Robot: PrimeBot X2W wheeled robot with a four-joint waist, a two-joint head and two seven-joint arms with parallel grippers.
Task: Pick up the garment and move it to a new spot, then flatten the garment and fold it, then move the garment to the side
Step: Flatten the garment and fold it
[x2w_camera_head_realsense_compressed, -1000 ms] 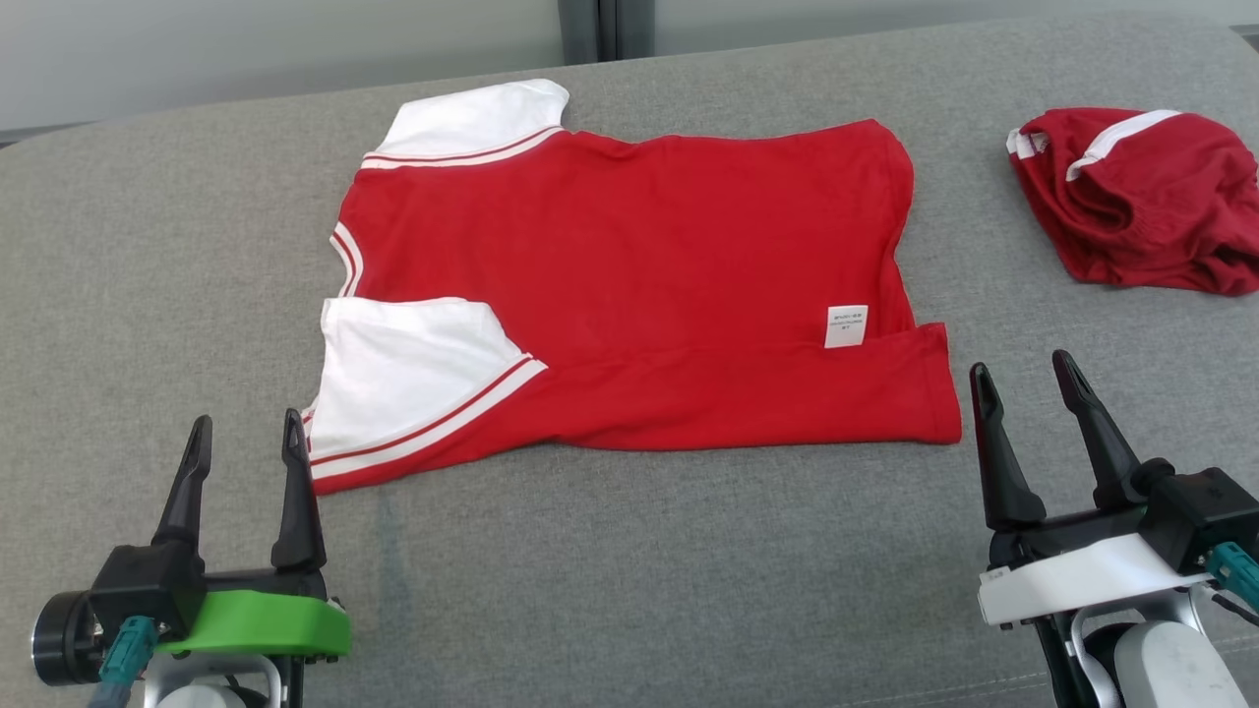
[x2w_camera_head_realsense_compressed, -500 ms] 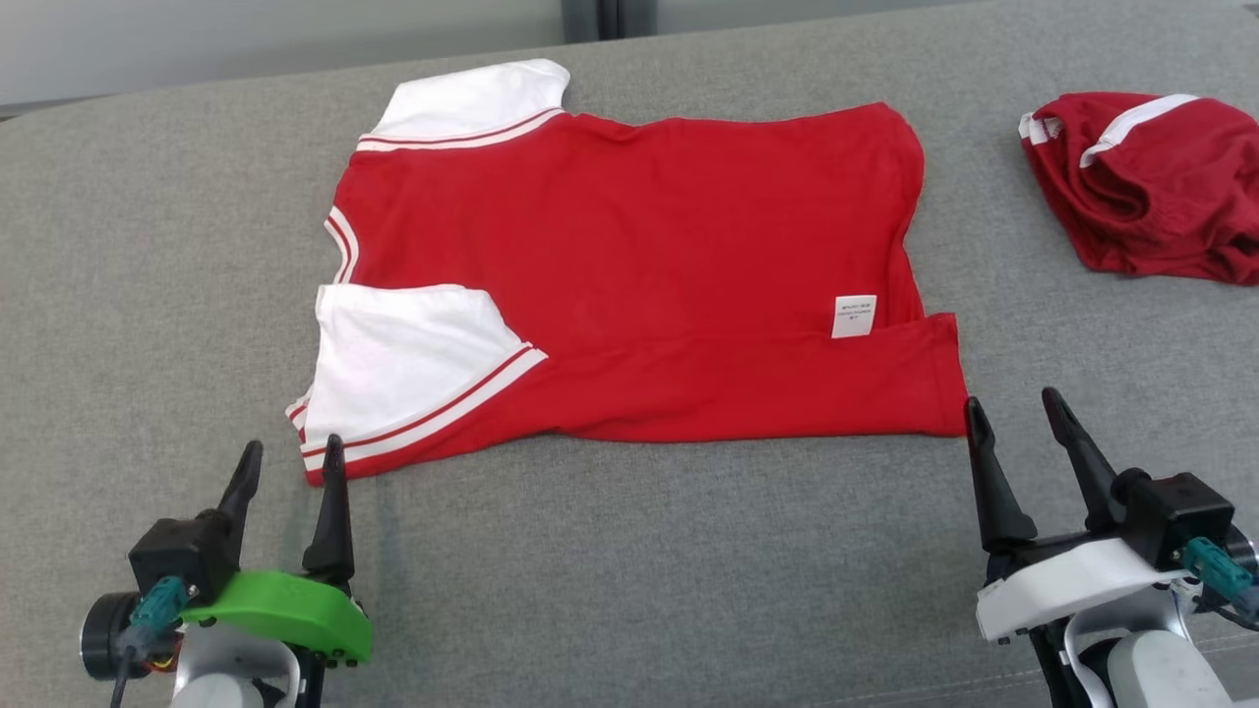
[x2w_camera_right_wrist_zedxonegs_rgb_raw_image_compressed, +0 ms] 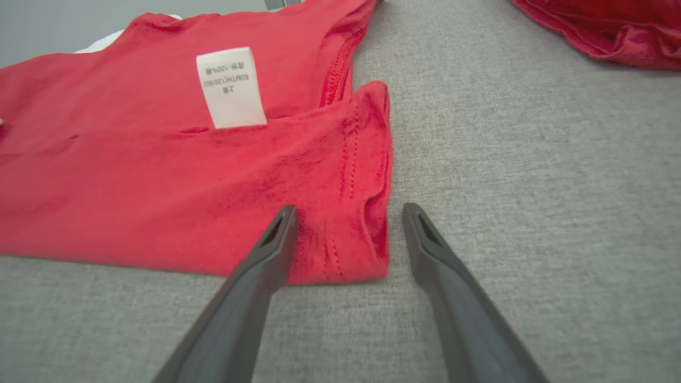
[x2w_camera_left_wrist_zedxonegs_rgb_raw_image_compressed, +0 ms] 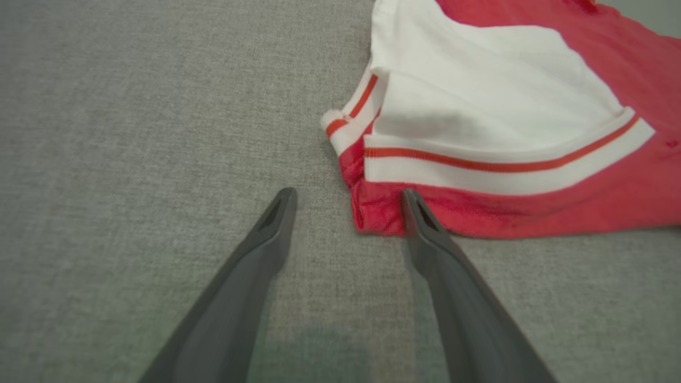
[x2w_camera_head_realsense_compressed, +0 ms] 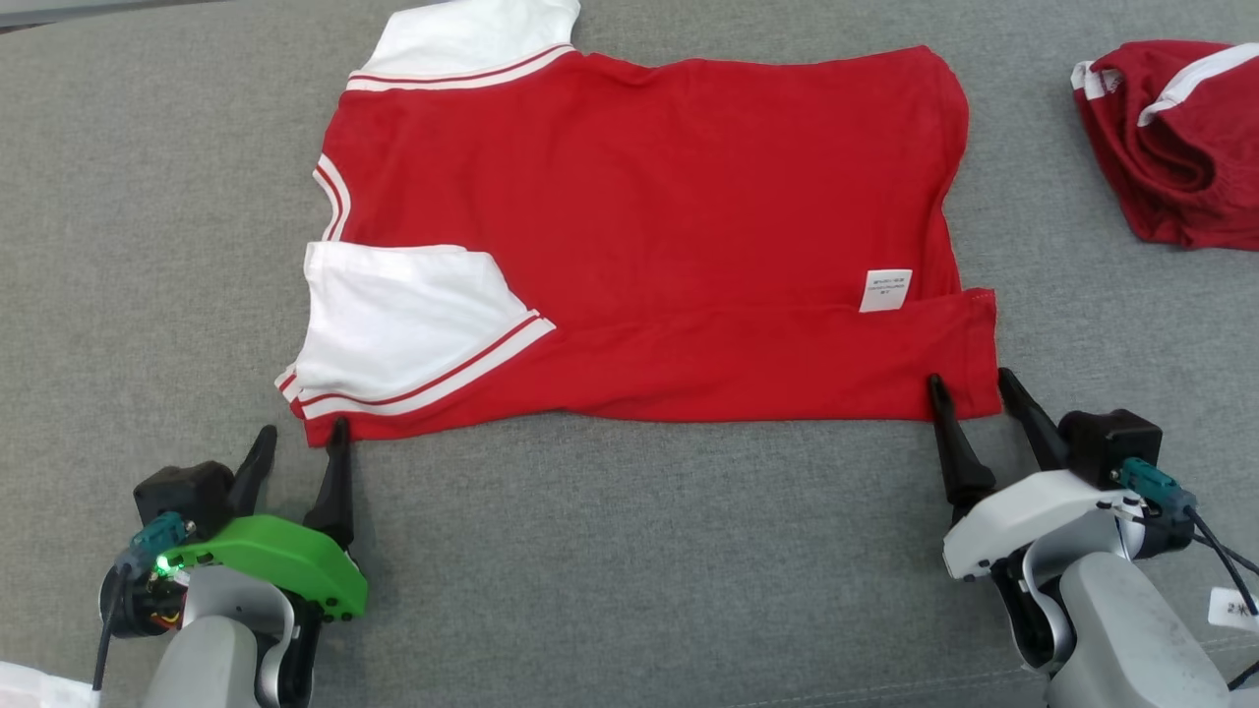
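The left gripper (x2w_camera_head_realsense_compressed: 303,427) and right gripper (x2w_camera_head_realsense_compressed: 969,376) are both standing open, each straddling a near corner of the garment (x2w_camera_head_realsense_compressed: 639,226), which is lying spread just ahead of the fingertips. A shallow closure risks pinching the top layer only, which would undo the fold. Count: two grippers, one spread garment, one crumpled garment (x2w_camera_head_realsense_compressed: 1180,147) beyond the right gripper.

Bright, even light; soft wrist-view blur
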